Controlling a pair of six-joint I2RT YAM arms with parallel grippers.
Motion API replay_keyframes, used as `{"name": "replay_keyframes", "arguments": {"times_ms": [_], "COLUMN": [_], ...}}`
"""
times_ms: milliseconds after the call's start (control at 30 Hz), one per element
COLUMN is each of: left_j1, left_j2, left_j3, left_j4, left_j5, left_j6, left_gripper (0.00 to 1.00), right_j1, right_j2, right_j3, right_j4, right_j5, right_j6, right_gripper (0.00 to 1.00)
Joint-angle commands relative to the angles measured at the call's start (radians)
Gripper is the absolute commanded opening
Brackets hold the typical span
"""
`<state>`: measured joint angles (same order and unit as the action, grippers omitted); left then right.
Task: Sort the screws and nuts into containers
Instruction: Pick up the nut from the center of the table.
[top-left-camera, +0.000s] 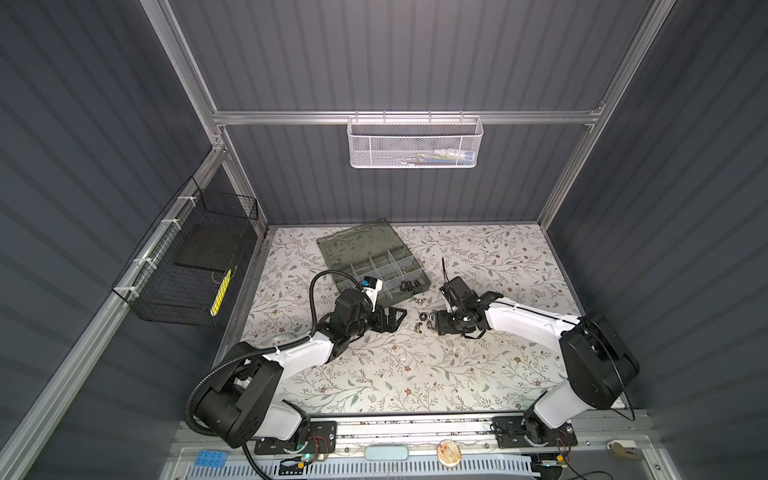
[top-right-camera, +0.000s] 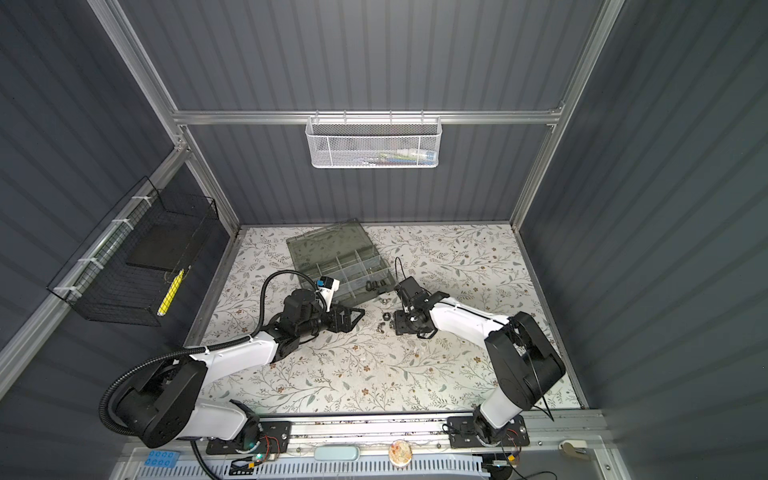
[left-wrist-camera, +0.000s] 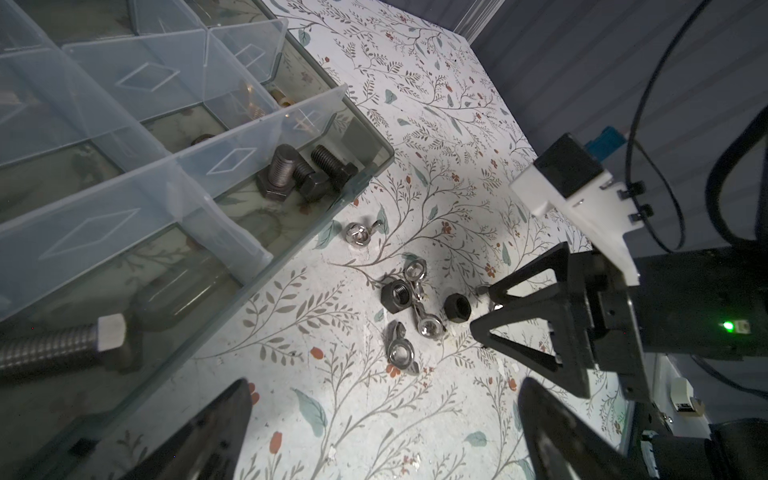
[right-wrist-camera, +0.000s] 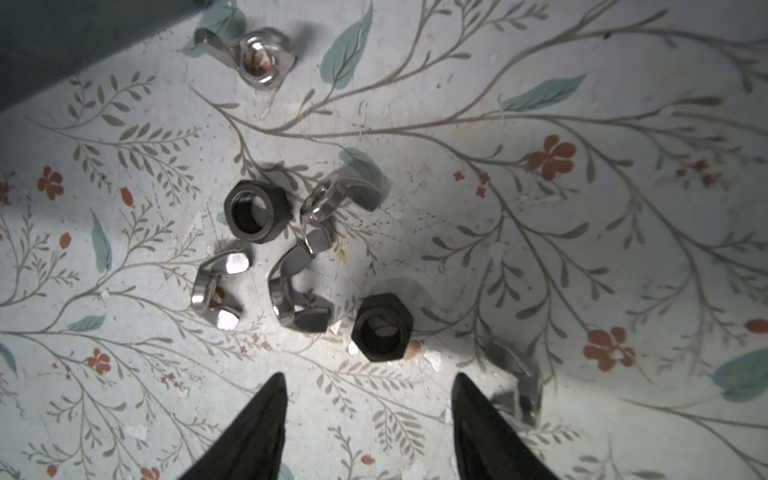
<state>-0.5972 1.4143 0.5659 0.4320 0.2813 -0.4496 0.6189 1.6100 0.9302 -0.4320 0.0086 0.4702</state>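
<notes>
Top views first: organizer case (top-left-camera: 357, 243) is seen lid-open toward the back of the floral table (top-left-camera: 415, 374), with dark screws (top-left-camera: 409, 286) lying in its near corner compartment. Loose nuts (top-left-camera: 419, 317) are spotted on the table just in front of the case, btwn L gripper (top-left-camera: 401, 320) and R gripper (top-left-camera: 434, 323), both low over the table. Same layout is given in both top views.

L wrist cam: L gripper's fingers (left-wrist-camera: 199, 440) are held wide apart, released, nothing btwn them, bare table below. Three dark screws are seen piled in the case's corner compartment, a big silver bolt (left-wrist-camera: 62, 345) in a neighbouring one, brass bits (left-wrist-camera: 257, 104) further in. A lone wing nut (left-wrist-camera: 357, 232) is parked just beside the case wall. R gripper's tips are seen right beside a black hex nut (left-wrist-camera: 457, 307).

R wrist cam: R gripper is shown part-open, jaws apart, nothing clamped. The hex nut (right-wrist-camera: 382, 328) lies just ahead of the tips, not btwn them. A blurred wing nut (right-wrist-camera: 515, 386) sits outside one finger; contact can't be told. A second hex nut (right-wrist-camera: 255, 212) and three more wing nuts (right-wrist-camera: 299, 291) are bunched just beyond.
</notes>
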Motion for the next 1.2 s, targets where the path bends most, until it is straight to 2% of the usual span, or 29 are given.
{"name": "replay_keyframes", "arguments": {"times_ms": [0,200,500,667,867,1167], "left_j1": [-0.006,-0.007,-0.007,-0.009,-0.009,-0.009], "left_j2": [0.007,0.008,0.017,0.018,0.026,0.016], "left_j3": [0.03,0.032,0.035,0.035,0.037,0.035], "left_j4": [-0.01,-0.016,-0.012,-0.013,-0.013,-0.028], "left_j5": [-0.006,-0.009,-0.007,-0.013,-0.016,-0.049], "left_j6": [0.029,0.034,0.032,0.034,0.034,0.04], "left_gripper": [1.0,1.0,1.0,1.0,1.0,1.0], "right_j1": [0.005,0.007,0.006,0.006,-0.004,-0.031], "right_j2": [0.043,0.091,0.134,0.154,0.133,0.054], "right_j3": [0.034,0.061,0.077,0.083,0.067,0.076], "right_j4": [0.003,-0.008,-0.019,-0.02,0.008,0.035], "right_j5": [0.02,0.044,0.08,0.077,0.048,-0.017], "right_j6": [0.005,-0.001,-0.004,-0.004,0.002,0.014], "right_gripper": [0.58,0.5,0.44,0.35,0.28,0.24]}}
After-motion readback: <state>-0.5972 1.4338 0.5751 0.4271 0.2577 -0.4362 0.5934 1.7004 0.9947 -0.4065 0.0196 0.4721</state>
